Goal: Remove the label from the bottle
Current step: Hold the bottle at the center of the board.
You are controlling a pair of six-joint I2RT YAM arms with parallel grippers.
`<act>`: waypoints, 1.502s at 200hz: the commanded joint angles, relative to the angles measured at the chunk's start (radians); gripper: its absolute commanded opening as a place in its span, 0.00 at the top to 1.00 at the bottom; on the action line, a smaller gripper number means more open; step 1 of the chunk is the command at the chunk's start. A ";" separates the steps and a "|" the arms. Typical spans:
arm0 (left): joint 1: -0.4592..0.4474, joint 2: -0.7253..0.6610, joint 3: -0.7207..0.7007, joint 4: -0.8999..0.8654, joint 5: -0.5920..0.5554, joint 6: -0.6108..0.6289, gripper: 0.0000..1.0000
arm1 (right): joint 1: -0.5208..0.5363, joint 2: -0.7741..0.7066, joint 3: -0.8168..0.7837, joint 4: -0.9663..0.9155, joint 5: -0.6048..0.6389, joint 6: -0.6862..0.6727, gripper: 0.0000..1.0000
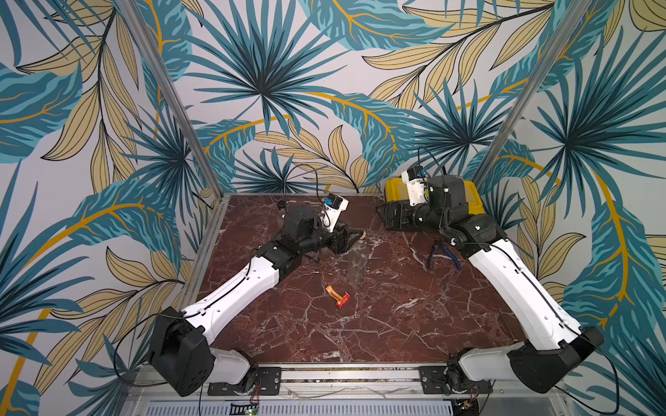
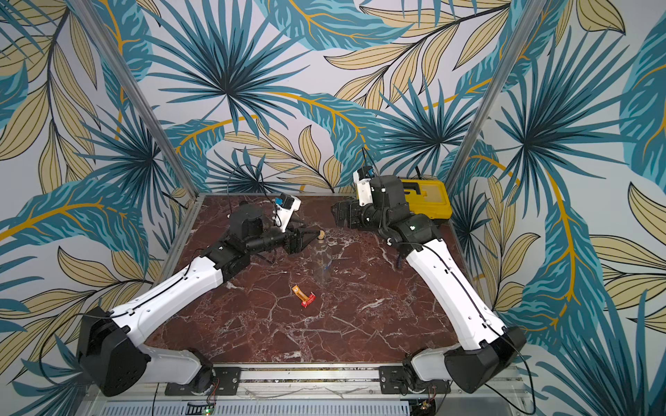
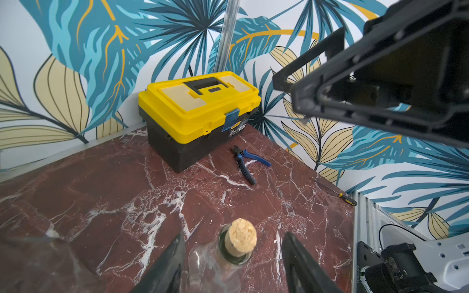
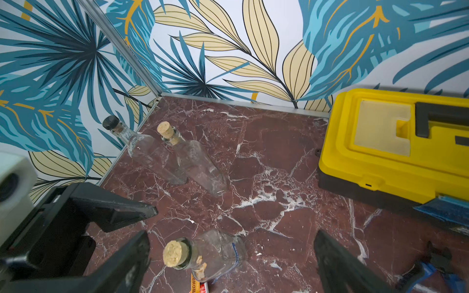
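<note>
Standing upright, bottle (image 1: pixel 356 262), long axis vertical, cork (image 1: pixel 362 236) pointing up

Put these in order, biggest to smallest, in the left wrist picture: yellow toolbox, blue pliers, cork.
1. Yellow toolbox, clearly largest.
2. Blue pliers and cork look about alike; the cork is much nearer the camera, so I won't rank them.

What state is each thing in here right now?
centre bottle: upright, corked, only label scraps left
label: crumpled, loose on the table
toolbox: lid shut
pliers: lying flat, handles spread
corked corner bottle: upright
black-capped bottle: upright
left end effector: open, flanking the centre bottle's neck
right end effector: open, empty
</note>
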 commanded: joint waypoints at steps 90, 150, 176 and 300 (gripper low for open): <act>-0.042 0.145 0.090 0.011 -0.021 0.064 0.38 | -0.037 -0.008 -0.057 -0.012 -0.052 0.038 0.01; -0.059 0.192 0.111 0.011 -0.039 0.074 0.38 | -0.041 -0.003 -0.062 -0.013 -0.070 0.038 0.00; -0.059 0.198 0.107 0.012 -0.051 0.073 0.38 | -0.042 -0.006 -0.069 -0.011 -0.075 0.037 0.01; -0.061 0.210 0.073 0.051 -0.100 0.052 0.42 | -0.044 -0.010 -0.098 0.013 -0.101 0.035 0.01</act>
